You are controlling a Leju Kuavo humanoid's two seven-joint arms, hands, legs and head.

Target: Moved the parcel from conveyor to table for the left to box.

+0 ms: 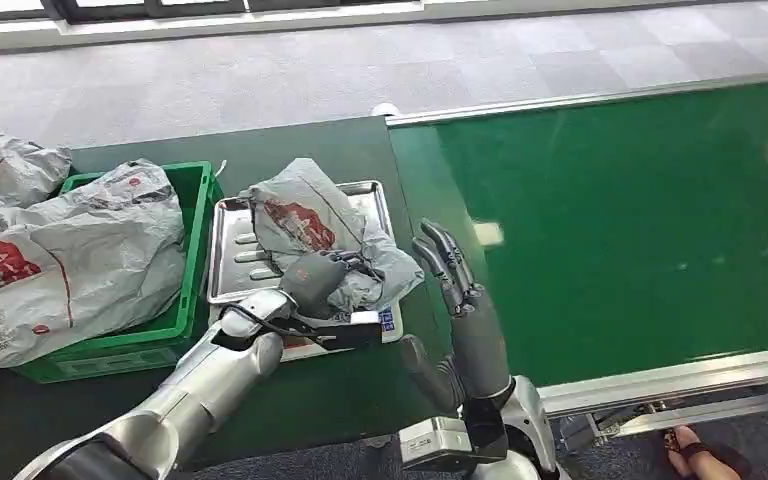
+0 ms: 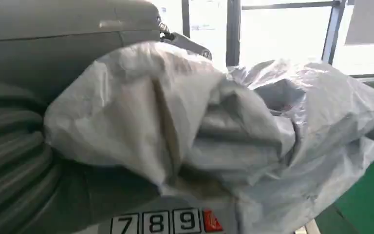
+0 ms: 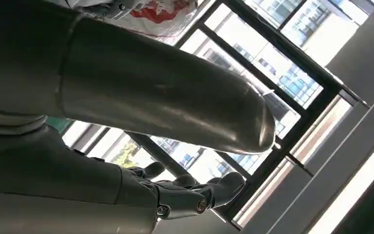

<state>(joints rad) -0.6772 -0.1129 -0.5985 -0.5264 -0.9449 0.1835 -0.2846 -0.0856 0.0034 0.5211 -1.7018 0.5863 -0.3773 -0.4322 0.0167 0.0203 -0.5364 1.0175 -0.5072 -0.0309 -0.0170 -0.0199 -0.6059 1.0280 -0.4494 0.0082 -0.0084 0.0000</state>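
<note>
A crumpled grey parcel (image 1: 305, 215) with red print lies on a metal weighing tray (image 1: 224, 225) on the dark green table. My left hand (image 1: 312, 283) grips the parcel's near edge, its fingers hidden in the folds. In the left wrist view the bunched parcel (image 2: 272, 126) presses against my left hand (image 2: 14, 146). My right hand (image 1: 450, 270) stands upright just right of the parcel, at the conveyor's edge, fingers straight and apart, holding nothing. The right wrist view has my right hand (image 3: 195, 195) against windows.
A green crate (image 1: 195, 250) left of the tray holds large grey parcels (image 1: 70, 260); another parcel (image 1: 15, 165) lies behind it. The green conveyor belt (image 1: 640, 220) spans the right. A person's sandalled foot (image 1: 685, 450) stands at the bottom right.
</note>
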